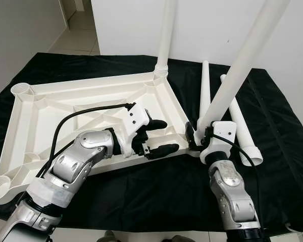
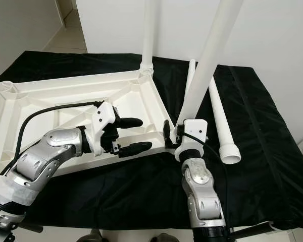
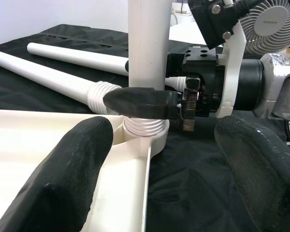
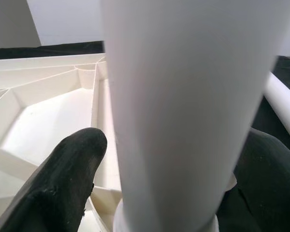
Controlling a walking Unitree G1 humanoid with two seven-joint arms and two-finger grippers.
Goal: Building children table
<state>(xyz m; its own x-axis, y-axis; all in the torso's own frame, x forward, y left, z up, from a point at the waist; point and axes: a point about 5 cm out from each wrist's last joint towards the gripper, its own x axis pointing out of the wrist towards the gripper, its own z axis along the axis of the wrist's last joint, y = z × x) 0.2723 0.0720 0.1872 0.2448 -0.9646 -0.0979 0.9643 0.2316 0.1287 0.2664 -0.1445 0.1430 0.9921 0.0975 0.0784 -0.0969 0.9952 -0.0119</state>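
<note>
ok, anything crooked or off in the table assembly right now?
The leg between the right gripper's open fingers in the near corner socket stands upright, as the far-corner leg does. It does not look fully seated. Two spare legs lie on the black cloth.

an upturned white plastic tabletop point(image 1: 50, 108) lies on a black cloth point(image 1: 272, 166). one white leg point(image 1: 166, 35) stands upright in its far corner socket. the right gripper's open fingers stand around a second leg point(image 1: 245, 60) at the near right corner, the leg standing upright. the left gripper point(image 1: 159, 136) hovers over the tabletop's near rim, fingers spread apart. two loose legs point(image 1: 237, 121) lie on the cloth beside it.
</note>
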